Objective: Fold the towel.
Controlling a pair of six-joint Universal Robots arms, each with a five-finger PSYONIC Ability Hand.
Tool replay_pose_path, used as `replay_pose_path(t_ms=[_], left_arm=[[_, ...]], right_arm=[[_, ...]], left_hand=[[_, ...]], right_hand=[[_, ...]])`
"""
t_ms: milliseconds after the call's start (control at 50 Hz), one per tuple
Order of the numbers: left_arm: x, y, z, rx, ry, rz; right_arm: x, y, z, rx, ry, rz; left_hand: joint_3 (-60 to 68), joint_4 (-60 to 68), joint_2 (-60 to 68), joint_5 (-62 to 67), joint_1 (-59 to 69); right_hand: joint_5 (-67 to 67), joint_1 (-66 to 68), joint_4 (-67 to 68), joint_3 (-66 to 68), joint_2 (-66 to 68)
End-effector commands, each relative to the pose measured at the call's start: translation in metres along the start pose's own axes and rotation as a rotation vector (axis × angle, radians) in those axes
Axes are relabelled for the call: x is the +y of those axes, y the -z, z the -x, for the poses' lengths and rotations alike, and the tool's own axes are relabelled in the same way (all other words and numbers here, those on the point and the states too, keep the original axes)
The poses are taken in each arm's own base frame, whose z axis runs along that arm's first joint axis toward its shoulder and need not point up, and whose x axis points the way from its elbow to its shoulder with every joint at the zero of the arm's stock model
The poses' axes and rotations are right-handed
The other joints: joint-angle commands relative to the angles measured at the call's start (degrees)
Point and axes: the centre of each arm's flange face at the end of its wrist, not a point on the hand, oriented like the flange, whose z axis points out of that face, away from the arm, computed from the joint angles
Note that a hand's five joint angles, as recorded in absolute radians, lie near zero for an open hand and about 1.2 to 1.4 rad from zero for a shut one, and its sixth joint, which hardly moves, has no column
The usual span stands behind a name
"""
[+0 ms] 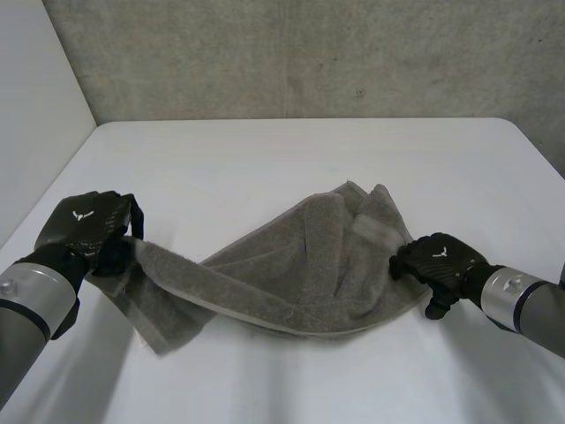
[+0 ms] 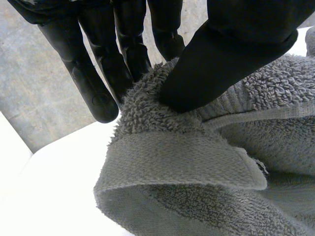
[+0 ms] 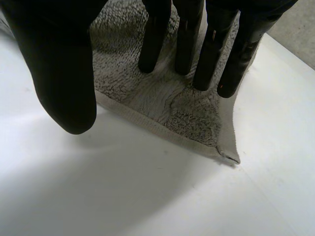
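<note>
Grey terry towel (image 1: 291,274) lies bunched across the middle of the white bench (image 1: 265,159), running from one hand to the other. Not flat, far side humped in folds.

Left hand (image 1: 88,231) has one end, raised a little off the bench. In the left wrist view the thumb (image 2: 221,64) clamps the hemmed edge against the fingers (image 2: 93,83), a firm pinch on cloth.

Right hand (image 1: 439,263) is at the opposite end, low by the bench. In the right wrist view its fingers are straight and spread over the cloth near a corner (image 3: 229,156), with its thumb apart over bare bench. Nothing gripped there, hand wide. Cannot tell if the fingertips touch the pile or sit just above it.

Step in hand, as I read it: grip the second end, then pull the towel out flat before any fold. To do it well:
- Right hand takes the corner itself, thumb under the hem and fingers on top, not a fistful of middle cloth.
- Left grip should match, on a corner rather than mid-edge. Can't tell which from these views.
- Lift both ends level, draw apart till the sag goes, lay flat.

Risk: catching two layers at the humped part, so the fold comes out skewed. Task looks early, no clean fold yet.
</note>
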Motion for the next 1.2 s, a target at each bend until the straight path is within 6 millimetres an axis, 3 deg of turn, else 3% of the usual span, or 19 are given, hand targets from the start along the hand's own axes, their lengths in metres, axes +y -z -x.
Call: replay_pose_path(t_ms=[20, 180, 560, 880, 1200], left_arm=[[0.000, -0.002, 0.000, -0.003, -0.003, -0.016], [0.001, -0.002, 0.000, -0.002, -0.003, -0.014], [0.008, -0.005, 0.000, 0.000, 0.000, 0.010], [0.012, -0.006, -0.001, 0.005, 0.003, 0.026], [0.015, -0.007, -0.002, 0.008, 0.004, 0.039]], right_arm=[[0.006, -0.011, 0.002, -0.007, 0.009, -0.014], [0.005, -0.021, -0.003, 0.007, 0.037, -0.046], [-0.010, -0.048, 0.004, -0.021, 0.094, -0.091], [-0.037, -0.067, -0.004, -0.008, 0.087, -0.176], [-0.027, -0.077, 0.006, -0.040, 0.076, -0.156]], left_hand=[[10.6, 10.3, 10.2, 10.5, 11.5], [10.6, 10.3, 10.2, 10.5, 11.5], [10.6, 10.3, 10.2, 10.5, 11.5], [10.6, 10.3, 10.2, 10.5, 11.5], [10.6, 10.3, 10.2, 10.5, 11.5]], right_hand=[[9.4, 4.9, 9.8, 9.8, 9.7], [17.0, 12.5, 17.4, 17.3, 17.2], [18.3, 13.8, 18.7, 18.7, 18.6], [21.5, 17.0, 21.9, 21.9, 21.8], [18.8, 14.4, 19.2, 19.2, 19.1]])
